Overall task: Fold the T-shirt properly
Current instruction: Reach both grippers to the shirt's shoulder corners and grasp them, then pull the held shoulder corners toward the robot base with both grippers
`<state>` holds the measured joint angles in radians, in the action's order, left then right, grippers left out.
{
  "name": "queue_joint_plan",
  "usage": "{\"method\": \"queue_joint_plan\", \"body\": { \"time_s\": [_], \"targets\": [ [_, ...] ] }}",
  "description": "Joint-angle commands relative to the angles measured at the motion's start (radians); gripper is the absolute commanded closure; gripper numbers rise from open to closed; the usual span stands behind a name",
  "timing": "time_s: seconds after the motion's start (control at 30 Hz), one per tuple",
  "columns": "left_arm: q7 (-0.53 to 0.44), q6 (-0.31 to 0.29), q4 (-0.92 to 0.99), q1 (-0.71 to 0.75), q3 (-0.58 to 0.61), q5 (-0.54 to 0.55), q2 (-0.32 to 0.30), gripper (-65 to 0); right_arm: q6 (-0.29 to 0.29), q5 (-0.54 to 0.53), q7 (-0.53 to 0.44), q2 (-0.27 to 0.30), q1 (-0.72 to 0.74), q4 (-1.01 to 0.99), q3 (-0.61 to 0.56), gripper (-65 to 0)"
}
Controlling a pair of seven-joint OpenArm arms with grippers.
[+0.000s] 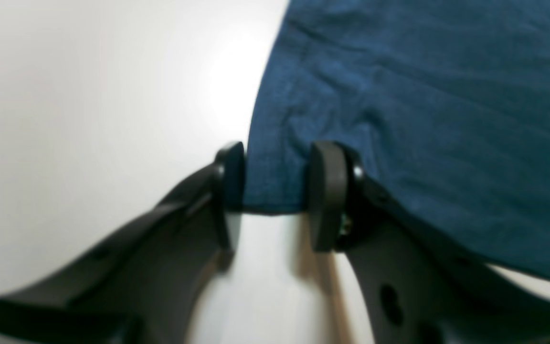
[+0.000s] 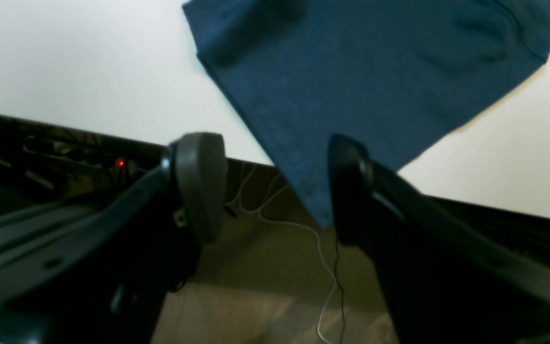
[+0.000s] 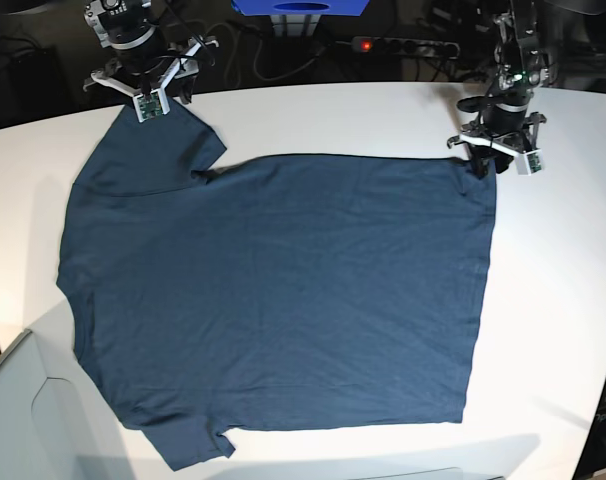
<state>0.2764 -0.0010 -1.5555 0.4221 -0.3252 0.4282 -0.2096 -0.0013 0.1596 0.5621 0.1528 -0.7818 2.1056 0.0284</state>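
Two claws sit at the far side of your white bench (image 3: 563, 280), one at each far corner of the T-shirt (image 3: 283, 300), which lies spread flat and fills most of the bench top. Your left claw (image 1: 275, 186) is above the bench at a hem corner: its jaws stand apart with the corner of cloth between them, one finger (image 1: 327, 191) over the cloth and the other just off its edge (not pinched). Your right claw (image 2: 275, 186) is at the tip of a sleeve that hangs over the bench edge; its jaws are wide apart, the sleeve tip lies between them beside one finger (image 2: 351, 181), and nothing is gripped. Below that edge you see loose cables (image 2: 322, 267) on the floor.
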Motion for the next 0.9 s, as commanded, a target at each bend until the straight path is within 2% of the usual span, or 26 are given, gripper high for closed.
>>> {"method": "queue_joint_plan", "body": {
  "time_s": [0.0, 0.1, 0.2, 0.33, 0.57, 0.63, 0.73, 0.87],
  "targets": [
    [0.025, -0.001, -0.009, 0.010, -0.002, 0.005, -0.001, -20.4, -0.001, 0.004, -0.023, 0.001, 0.002, 0.017, 0.023, -32.7],
    [0.030, -0.001, -0.009, 0.010, -0.004, 0.005, -0.001, -12.8, -0.001, 0.004, -0.018, -0.015, 0.018, 0.016, 0.080, -32.7],
    [0.031, -0.001, -0.009, 0.010, -0.007, 0.005, -0.001, -0.2, 0.002, 0.001, -0.023, -0.032, 0.022, 0.016, 0.147, -34.1],
    [0.031, -0.001, -0.009, 0.010, -0.009, 0.005, -0.001, 0.0, 0.004, -0.001, -0.015, -0.032, 0.049, 0.011, 0.198, -37.2],
    [0.030, -0.001, -0.015, 0.024, -0.032, 0.005, -0.003, 0.0, 0.005, -0.001, -0.015, -0.026, 0.097, -0.023, 0.242, -37.5],
    [0.033, -0.001, -0.030, 0.022, -0.042, 0.005, -0.001, 0.0, 0.031, -0.002, -0.015, -0.026, 0.120, -0.063, 0.252, -37.5],
    [0.033, -0.001, -0.044, 0.024, -0.042, 0.005, -0.001, 0.0, 0.100, -0.002, -0.015, -0.034, 0.154, -0.116, 0.270, -37.5],
    [0.033, -0.001, -0.047, 0.033, -0.041, 0.005, -0.001, 0.0, 0.119, 0.002, -0.015, -0.065, 0.170, -0.152, 0.287, -37.5]
  ]
}}
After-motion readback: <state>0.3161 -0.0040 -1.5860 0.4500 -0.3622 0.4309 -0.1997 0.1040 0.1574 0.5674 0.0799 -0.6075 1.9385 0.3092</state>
